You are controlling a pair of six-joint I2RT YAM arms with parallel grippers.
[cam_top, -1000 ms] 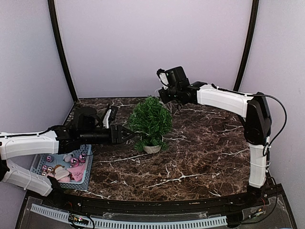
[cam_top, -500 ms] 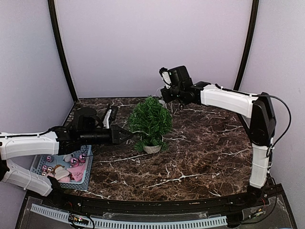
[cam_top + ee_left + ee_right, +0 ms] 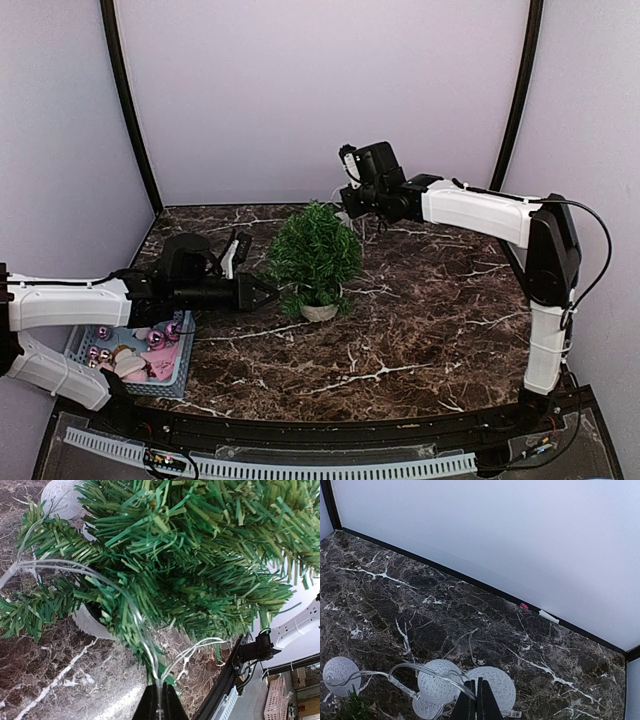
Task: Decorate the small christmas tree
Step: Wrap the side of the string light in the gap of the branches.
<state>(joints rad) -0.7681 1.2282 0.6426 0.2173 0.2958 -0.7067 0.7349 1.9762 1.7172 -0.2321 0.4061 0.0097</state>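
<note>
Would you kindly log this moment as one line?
left gripper shut on light-string wire; right gripper likewise; small christmas tree upright

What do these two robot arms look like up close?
The left arm and right arm have smooth white shells on their long sections and black joints. The left gripper and right gripper are black, each tapering to two narrow fingers. A thin black cable loops beside the right elbow.

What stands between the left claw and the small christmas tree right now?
Nothing visible does. The left claw, shut on a thin clear light-string wire, sits right beside the bushy dark-green miniature christmas tree; only that wire loops between them.
</note>
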